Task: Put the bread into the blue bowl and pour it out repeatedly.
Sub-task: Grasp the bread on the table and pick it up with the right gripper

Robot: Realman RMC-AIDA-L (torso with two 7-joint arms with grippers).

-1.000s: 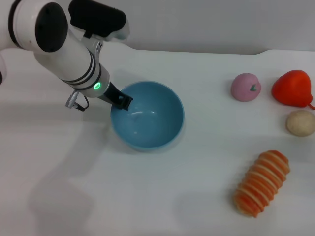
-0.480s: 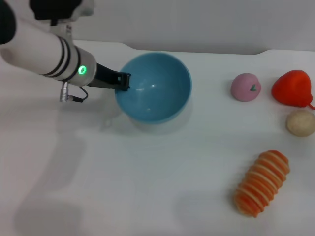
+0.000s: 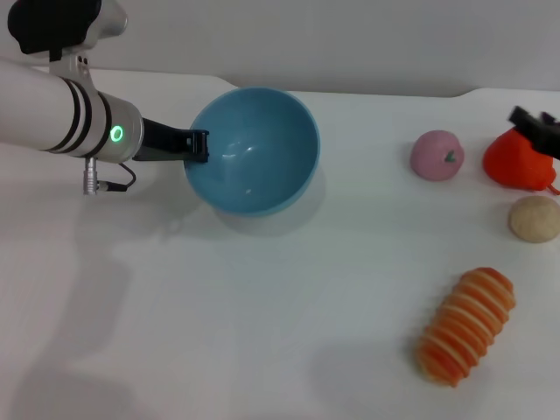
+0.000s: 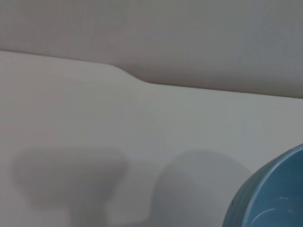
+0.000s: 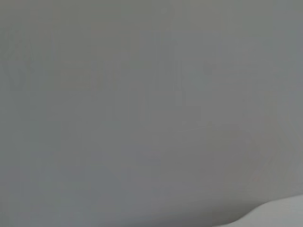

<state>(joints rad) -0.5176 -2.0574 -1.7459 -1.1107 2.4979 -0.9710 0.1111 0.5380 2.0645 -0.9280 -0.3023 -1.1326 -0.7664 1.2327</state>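
white table (image 3: 262, 332): bread (image 3: 464, 326) far from left pincer (image 3: 199, 146)

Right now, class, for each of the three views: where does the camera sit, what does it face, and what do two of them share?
Head view: on the robot's head, looking down at the white table, the bread and the left gripper clamping the tilted blue bowl; the right gripper pokes in over the red fruit.
Left wrist view: faces table and wall; no fingers show.
Right wrist view: mostly blank wall.
Shared: head and left wrist views show the bowl.
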